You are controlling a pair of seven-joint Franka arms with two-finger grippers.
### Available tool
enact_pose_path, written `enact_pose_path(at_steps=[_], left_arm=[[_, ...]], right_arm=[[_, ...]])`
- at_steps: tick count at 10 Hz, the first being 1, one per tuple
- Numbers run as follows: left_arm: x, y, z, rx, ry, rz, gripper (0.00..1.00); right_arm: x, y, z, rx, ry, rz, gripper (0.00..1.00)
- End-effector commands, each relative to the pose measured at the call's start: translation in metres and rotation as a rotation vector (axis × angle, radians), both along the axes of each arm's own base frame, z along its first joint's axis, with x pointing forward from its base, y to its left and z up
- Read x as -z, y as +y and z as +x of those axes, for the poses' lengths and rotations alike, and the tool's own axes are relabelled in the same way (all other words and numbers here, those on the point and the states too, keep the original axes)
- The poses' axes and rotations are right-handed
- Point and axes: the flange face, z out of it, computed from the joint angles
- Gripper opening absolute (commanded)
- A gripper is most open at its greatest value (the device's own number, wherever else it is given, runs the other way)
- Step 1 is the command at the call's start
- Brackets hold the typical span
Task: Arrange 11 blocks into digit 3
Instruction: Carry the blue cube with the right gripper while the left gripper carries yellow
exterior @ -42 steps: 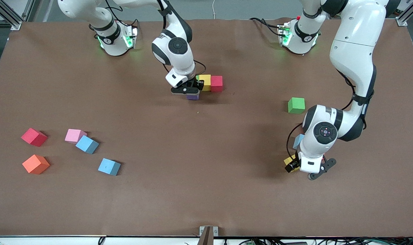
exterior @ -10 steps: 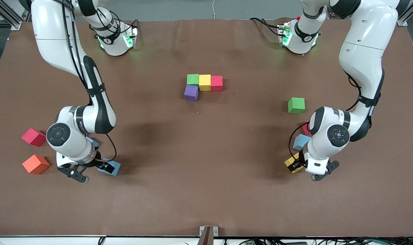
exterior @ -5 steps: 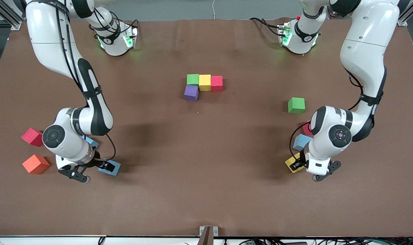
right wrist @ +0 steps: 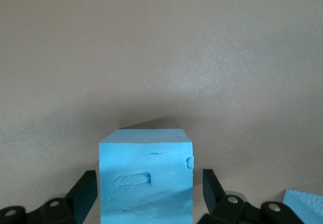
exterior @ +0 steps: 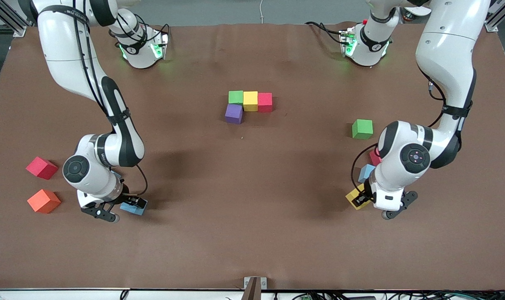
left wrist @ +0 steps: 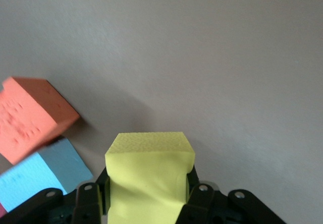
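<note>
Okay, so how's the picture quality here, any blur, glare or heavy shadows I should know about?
Front view: sharp and evenly lit, soft arm shadows on the brown table, green base lights glowing. Left wrist view: the yellow block between the fingers is crisp, the orange-red block beside it slightly smeared. Right wrist view: washed-out table, soft shadow by the light blue block, faint glare on the table.

A brown cloth (exterior: pixel 252 233) covers the whole table, lying flat with slight ripples along the edge farthest from the front camera. A thin white cord (exterior: pixel 261 10) hangs down to that edge near its middle. Silver frame rails (exterior: pixel 11 21) stand at the corners. At the middle of the nearest edge sits what looks like a small metal bracket (exterior: pixel 254 284), though it is partly cut off. Tangled dark cables (exterior: pixel 402 295) run beneath that edge.
</note>
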Motion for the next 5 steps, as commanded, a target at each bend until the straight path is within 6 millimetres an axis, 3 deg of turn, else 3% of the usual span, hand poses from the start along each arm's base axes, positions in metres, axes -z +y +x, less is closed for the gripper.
enact_pose_path(at_steps=[1,2,3,5], left_arm=[[-0.008,-0.010,-0.010,-0.011,0.042,0.028,0.19],[-0.014,-0.011,-0.013,-0.012,0.054,0.035,0.12],[-0.019,-0.013,-0.017,-0.014,0.075,0.041,0.10],[-0.027,-0.020,-0.023,-0.084,0.095,0.043,0.07]], right_arm=[[-0.006,-0.003,-0.002,-0.028,-0.008,0.022,0.21],[-0.007,0.001,-0.002,-0.034,-0.006,0.023,0.09],[-0.010,0.009,-0.003,-0.044,-0.007,0.025,0.03],[-0.043,0.047,-0.018,-0.087,0.053,0.045,0.02]])
